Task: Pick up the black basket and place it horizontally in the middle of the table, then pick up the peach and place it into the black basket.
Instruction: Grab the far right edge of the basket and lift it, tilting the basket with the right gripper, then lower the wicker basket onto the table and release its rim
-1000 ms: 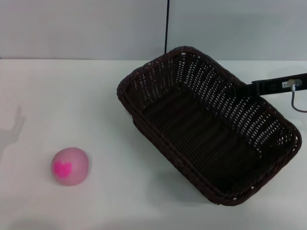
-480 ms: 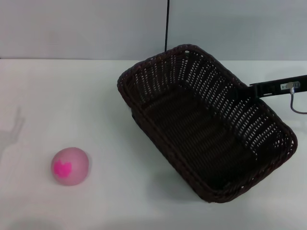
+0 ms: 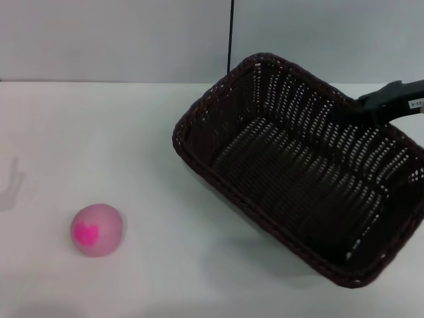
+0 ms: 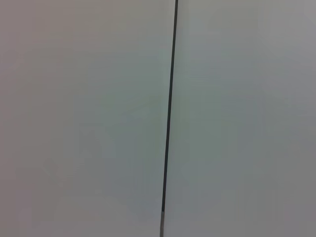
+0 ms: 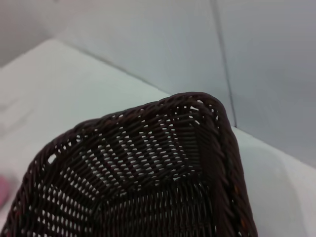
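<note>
1. Change since the earlier head frames: the dark brown-black rectangular woven wicker basket has shifted toward the right and tipped, so its near right end now runs to the picture's right edge and its far corner sits higher against the wall. The black right gripper has risen with it. The small pale pink ball-shaped peach with a magenta blotch has not moved.

2. Head view: the basket lies diagonally over the right half of the broad plain white table, open side up, and is tilted. The right gripper meets the basket at its far long rim, on the right. Its fingertips clamp the rim. The peach rests on the table at the near left, well apart from the basket, blotch facing the camera. A thin dark vertical line marks the grey wall behind.

3. Left wrist view: only plain grey wall with the same dark vertical seam. The left gripper is not seen in any view.

4. Right wrist view: close look down on one corner of the basket, showing braided rim and open-weave sides, with white table beyond and wall behind. A sliver of pink at the picture's edge is the peach. The gripper's own fingers do not show here.
</note>
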`<state>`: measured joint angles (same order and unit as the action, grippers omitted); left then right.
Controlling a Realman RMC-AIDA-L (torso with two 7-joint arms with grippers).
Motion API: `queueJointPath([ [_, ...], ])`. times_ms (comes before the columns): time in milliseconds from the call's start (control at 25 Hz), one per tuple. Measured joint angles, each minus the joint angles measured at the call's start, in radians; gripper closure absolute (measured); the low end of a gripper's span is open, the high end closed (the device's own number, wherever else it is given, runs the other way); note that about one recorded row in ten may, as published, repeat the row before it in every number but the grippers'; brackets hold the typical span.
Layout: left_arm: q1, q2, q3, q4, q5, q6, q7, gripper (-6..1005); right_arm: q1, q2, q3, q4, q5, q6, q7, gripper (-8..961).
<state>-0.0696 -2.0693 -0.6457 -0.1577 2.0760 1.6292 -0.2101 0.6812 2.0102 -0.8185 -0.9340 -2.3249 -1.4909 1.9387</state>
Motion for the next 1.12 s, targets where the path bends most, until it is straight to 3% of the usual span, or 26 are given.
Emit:
queueJointPath([
  [200,0.04,-0.001,0.001,-0.045,0.002,0.017,0.0,168,0.019,-0.019,-0.037,-0.009,0.0,-0.027,-0.205,775],
  [360,0.049,-0.002,0.008,-0.054,0.002,0.018,0.0,168,0.035,-0.023,-0.044,-0.018,0.0,-0.03,-0.299,775],
  [440,0.051,-0.001,0.053,-0.055,0.003,0.022,0.004,169,0.045,-0.022,-0.049,-0.024,0.0,-0.031,-0.369,775],
  [720,0.05,0.0,0.112,-0.058,0.004,0.031,0.003,169,0.078,0.016,-0.058,-0.035,0.009,-0.048,-0.55,774],
  [800,0.055,-0.001,0.134,-0.061,0.004,0.038,0.003,170,0.085,0.037,-0.086,-0.033,0.01,-0.056,-0.616,774],
  [1120,0.072,0.0,0.148,-0.062,0.004,0.049,0.002,170,0.085,0.054,-0.18,-0.036,0.012,-0.049,-0.683,774],
])
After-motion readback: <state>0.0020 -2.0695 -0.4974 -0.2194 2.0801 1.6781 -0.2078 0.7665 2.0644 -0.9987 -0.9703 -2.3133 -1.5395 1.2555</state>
